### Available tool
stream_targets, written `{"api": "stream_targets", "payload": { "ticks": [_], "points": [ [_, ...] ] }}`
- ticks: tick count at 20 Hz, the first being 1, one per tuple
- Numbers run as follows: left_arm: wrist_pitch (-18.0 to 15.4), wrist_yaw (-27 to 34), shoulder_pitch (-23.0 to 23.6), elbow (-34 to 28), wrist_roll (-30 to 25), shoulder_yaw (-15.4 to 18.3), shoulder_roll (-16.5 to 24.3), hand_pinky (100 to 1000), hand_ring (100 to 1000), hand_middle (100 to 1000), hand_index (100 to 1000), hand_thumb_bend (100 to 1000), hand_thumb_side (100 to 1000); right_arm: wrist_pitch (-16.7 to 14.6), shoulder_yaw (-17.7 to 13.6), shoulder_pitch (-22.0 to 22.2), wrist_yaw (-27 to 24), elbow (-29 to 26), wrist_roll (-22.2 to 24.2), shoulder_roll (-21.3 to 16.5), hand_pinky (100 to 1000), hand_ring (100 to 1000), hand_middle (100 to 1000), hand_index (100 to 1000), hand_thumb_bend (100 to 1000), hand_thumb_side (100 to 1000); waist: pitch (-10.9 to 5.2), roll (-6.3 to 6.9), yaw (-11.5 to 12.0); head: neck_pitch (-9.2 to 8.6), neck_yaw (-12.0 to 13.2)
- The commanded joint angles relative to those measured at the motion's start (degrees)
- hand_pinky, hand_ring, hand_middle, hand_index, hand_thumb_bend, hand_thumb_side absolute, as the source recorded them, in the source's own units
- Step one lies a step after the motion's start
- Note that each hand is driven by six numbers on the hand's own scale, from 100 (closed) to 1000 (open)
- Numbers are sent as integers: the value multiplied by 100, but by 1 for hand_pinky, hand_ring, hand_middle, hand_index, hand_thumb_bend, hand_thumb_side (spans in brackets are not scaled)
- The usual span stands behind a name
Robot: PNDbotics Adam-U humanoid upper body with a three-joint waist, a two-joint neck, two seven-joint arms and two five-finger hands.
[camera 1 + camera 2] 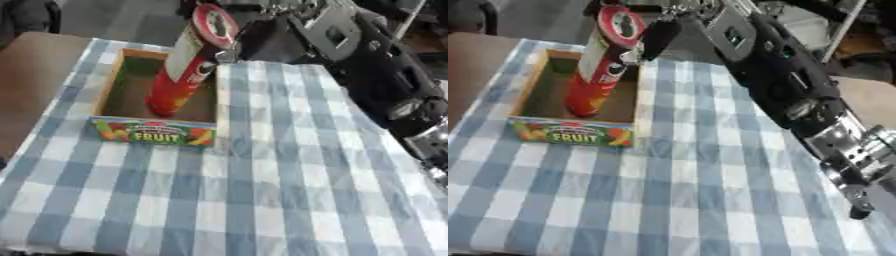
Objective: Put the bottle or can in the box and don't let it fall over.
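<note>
Tabletop (262, 200) nearest the camera: blue-and-white checked cloth, bare across the near half. Further in, left of the right arm: shallow wooden box (112, 85) with a "FRUIT" label on its near wall. Box sits flat on the cloth, long sides running away from the camera.

Inside the box: tall red can (179, 75), cylinder with a white band and a red lid. Base is down on the box floor near the middle, just below and left of the right hand. Long axis is near vertical but tilted, top leaning right and toward the camera, lid facing up toward the camera. Nothing else visible in the box.

Right hand (661, 35) is at the far end, beside the can's top on its right. Fingers touch the can near the lid; can't tell whether they're wrapped on it or just resting against it.

Brown surface (31, 75) beyond the cloth's left edge.
</note>
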Motion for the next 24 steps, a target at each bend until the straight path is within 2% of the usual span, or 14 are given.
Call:
{"api": "stream_targets", "payload": {
  "ticks": [1, 4, 8, 11, 14, 17, 20, 24],
  "points": [
    [-3, 18, -74, -80, -10, -3, 23, 673, 514, 516, 667, 401, 626, -69, -55, -120, 3, -180, 31, -76, 722, 773, 862, 963, 175, 467, -46, 45, -15, -63, -7],
    [-3, 18, -73, -80, -12, -6, 21, 673, 514, 515, 666, 402, 626, -85, -44, -140, -9, -258, -94, -67, 743, 797, 885, 970, 202, 490, -46, 46, -17, -62, -8],
    [-3, 19, -72, -81, -10, -4, 16, 673, 514, 515, 666, 401, 626, -128, 5, -157, 47, -344, -193, -37, 888, 948, 983, 1000, 318, 537, -47, 46, -13, -80, -18],
    [-1, 19, -73, -79, -9, -4, 8, 673, 514, 515, 666, 401, 626, -148, 48, -161, 8, -348, -148, -7, 951, 994, 1000, 1000, 351, 572, -47, 45, -6, -97, -31],
    [0, 20, -71, -78, -1, 4, 0, 673, 514, 515, 666, 401, 625, -97, 17, -177, -97, -356, -244, 2, 965, 998, 1000, 1000, 338, 567, -49, 49, -15, -126, -28],
    [0, 22, -60, -76, 5, 10, -1, 673, 514, 515, 666, 402, 625, -1, -72, -168, -201, -444, -638, -35, 945, 976, 1000, 1000, 323, 549, -64, 48, -49, -120, 25],
    [3, 17, -17, -65, 26, 31, 12, 673, 514, 515, 666, 402, 625, 134, -160, -113, -612, -660, -985, -150, 912, 950, 977, 1000, 298, 520, -100, 47, -140, -91, 93],
    [2, -8, 58, -51, 62, 71, 52, 673, 515, 515, 666, 402, 625, 302, -337, 100, -1264, -1290, -1155, -472, 886, 925, 955, 1000, 260, 466, -157, 56, -329, -30, 235]
  ]
}}
